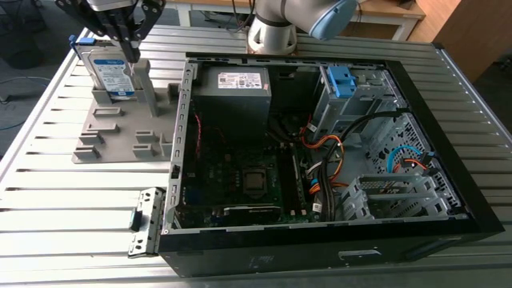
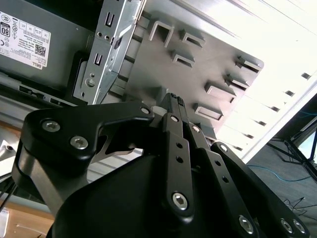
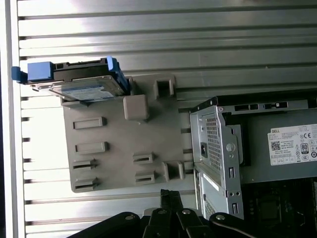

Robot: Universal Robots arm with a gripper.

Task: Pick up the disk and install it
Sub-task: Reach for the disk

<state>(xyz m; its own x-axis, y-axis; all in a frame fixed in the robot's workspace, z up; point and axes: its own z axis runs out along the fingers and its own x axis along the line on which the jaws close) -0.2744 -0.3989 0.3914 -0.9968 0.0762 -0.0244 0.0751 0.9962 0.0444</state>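
Disk is stood upright in a slot of the grey holder, which is set near the table edge at the exterior view's left, beside the open computer case. Gripper is held just above the disk's top, fingers closed together, nothing clamped.

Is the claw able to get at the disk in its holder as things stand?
Probably yes: the disk stands upright in the grey holder with its top edge free, and the claw hangs close over it in the exterior view.
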